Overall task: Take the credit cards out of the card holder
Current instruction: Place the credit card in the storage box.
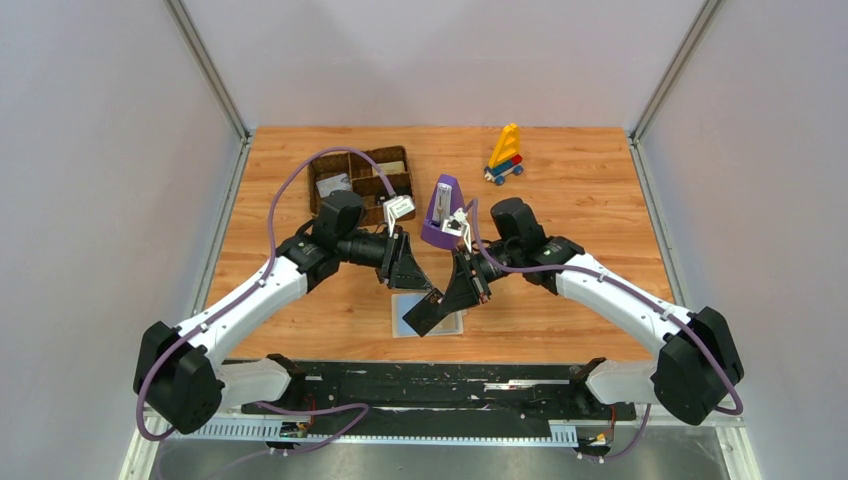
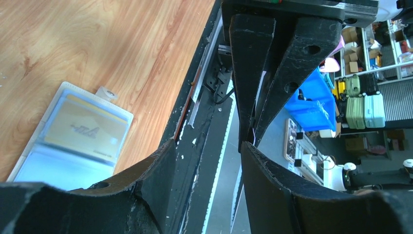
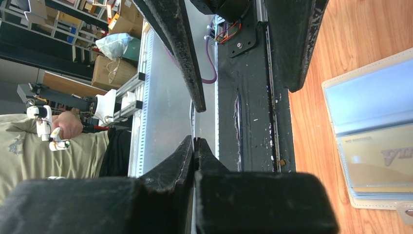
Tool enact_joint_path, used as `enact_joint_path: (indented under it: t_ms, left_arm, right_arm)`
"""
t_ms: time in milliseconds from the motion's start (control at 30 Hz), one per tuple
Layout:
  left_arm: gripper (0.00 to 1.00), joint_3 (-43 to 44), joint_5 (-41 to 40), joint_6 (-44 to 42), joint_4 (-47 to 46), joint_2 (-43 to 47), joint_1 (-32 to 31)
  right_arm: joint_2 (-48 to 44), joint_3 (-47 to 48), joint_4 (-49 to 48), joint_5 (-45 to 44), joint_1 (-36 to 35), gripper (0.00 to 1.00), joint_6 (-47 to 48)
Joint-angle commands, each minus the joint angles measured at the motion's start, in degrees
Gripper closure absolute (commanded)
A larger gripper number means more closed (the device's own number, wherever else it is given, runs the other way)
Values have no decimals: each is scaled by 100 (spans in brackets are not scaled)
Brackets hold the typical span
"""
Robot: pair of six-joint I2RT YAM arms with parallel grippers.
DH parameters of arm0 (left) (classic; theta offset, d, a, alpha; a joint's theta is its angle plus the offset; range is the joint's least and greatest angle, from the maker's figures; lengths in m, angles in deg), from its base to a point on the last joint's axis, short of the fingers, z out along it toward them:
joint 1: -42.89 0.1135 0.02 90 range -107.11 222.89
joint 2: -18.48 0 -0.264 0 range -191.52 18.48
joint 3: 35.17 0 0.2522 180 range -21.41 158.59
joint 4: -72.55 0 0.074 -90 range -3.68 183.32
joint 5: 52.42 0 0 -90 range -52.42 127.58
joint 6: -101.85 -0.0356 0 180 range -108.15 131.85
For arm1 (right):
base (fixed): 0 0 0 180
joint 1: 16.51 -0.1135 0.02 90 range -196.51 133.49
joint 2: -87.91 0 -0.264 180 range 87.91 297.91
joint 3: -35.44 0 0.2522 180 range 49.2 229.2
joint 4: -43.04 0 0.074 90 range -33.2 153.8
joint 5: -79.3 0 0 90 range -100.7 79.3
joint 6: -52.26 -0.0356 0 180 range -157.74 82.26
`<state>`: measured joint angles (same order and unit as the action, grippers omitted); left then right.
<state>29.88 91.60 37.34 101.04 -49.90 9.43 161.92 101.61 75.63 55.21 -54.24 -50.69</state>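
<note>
Where the card holder [image 1: 403,308] lies: flat and open on the bench [image 1: 580,200], close to the near edge and about midway along it, right under both arms' fingers.
Tan card [image 2: 84,130]: face up inside a clear pocket of the holder, not yet out.
Black card [image 1: 430,318]: a dark flat shape high above the holder at the right fingertips. It is edge-on to both wrist cameras, so calling it a freed card is a judgement.
Right gripper [image 3: 194,141]: fingers pressed together, apparently pinching the black card by one end.
Left gripper [image 2: 207,146]: fingers apart, facing the right fingertips and holding nothing.
Cards, handling: probably light, thin, stiff and smooth-faced, so they are likely to swivel or slip in a shallow pinch. Grip across both faces at a short end, well in from the edge.
Holder, handling: looks light, with soft, pliant plastic pockets, so it will likely slide or lift along with a card. Pin a bare margin away from the pocket mouth while the other fingers pull along the pocket's opening.
Tan card, access: little of its edge seems exposed, so it may first need nudging outward.
</note>
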Motion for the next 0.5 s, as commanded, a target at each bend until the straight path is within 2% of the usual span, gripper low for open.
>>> enact_joint_path:
  t_ms: [0,467]
  left_arm:
    - [40,72,283,134,-277,-13,-30]
    - [43,10,467,352,-514,-184,-27]
  right_arm:
    - [-7,-64,-136,-44,19,100,192]
    - [113,-99,-115,-59,16,100,293]
